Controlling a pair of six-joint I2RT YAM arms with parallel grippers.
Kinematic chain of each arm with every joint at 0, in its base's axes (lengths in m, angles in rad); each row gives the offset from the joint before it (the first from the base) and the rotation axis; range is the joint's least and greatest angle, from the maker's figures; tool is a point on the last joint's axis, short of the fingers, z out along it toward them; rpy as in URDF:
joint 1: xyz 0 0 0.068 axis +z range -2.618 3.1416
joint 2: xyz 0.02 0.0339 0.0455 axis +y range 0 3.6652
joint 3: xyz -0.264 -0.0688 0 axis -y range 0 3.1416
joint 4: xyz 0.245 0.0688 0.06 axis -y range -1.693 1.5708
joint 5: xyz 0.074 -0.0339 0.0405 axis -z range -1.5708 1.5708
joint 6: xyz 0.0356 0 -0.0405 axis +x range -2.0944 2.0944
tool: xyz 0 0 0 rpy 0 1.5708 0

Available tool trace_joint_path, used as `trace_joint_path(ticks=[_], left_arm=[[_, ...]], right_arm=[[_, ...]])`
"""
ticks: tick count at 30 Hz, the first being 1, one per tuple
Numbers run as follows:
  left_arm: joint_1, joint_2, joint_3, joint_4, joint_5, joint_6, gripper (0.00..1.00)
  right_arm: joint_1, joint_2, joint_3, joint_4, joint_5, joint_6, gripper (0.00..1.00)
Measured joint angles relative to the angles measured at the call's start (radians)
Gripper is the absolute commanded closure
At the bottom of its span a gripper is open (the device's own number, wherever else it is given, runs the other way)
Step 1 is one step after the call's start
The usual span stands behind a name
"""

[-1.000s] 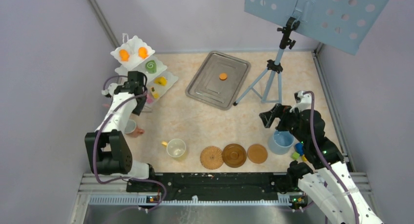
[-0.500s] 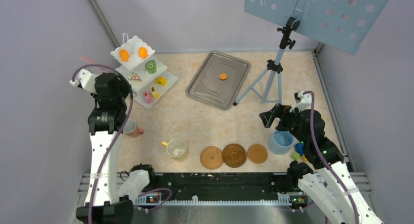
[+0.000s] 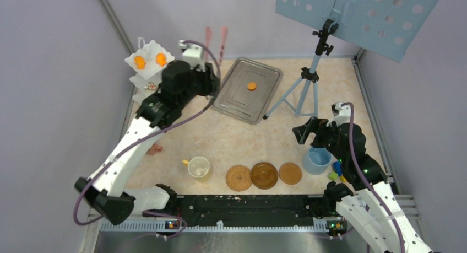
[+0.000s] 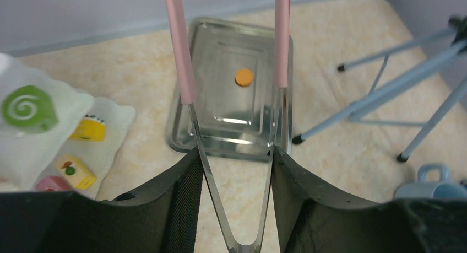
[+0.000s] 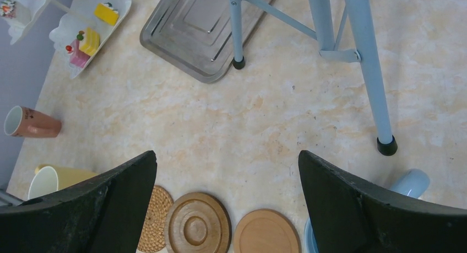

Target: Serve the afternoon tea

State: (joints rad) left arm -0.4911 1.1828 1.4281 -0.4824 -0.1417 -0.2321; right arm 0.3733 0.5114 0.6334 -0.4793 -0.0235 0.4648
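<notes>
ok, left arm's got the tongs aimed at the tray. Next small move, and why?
Probably lower the left gripper and ease it forward until the pink tongs straddle the orange biscuit. In the wrist view the tongs' arms stand apart and frame the biscuit, which lies alone on the metal tray, and the tips look raised above it.

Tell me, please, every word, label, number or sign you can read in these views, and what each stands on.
Nothing legible in any view.
Pinkish-brown cup, standing upright: a small dark mark near the rim, too blurred to read.
Metal tray, coasters and white stand: no markings visible.
</notes>
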Motion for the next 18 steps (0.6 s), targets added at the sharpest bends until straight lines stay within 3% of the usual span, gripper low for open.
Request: trace_joint_path(ticks=[6,18], left_arm=[[-0.132,0.247,0.035,-0.058,-0.037,0.116,0.46],[-0.140,0.739,0.339,-0.259,-0.044,0.181,0.47]], right_arm=[[0.000,0.000,0.000,-0.001,0.003,0.000,0.02],[0.000,-0.008,0.000,-0.006,0.004,0.001,0.02]])
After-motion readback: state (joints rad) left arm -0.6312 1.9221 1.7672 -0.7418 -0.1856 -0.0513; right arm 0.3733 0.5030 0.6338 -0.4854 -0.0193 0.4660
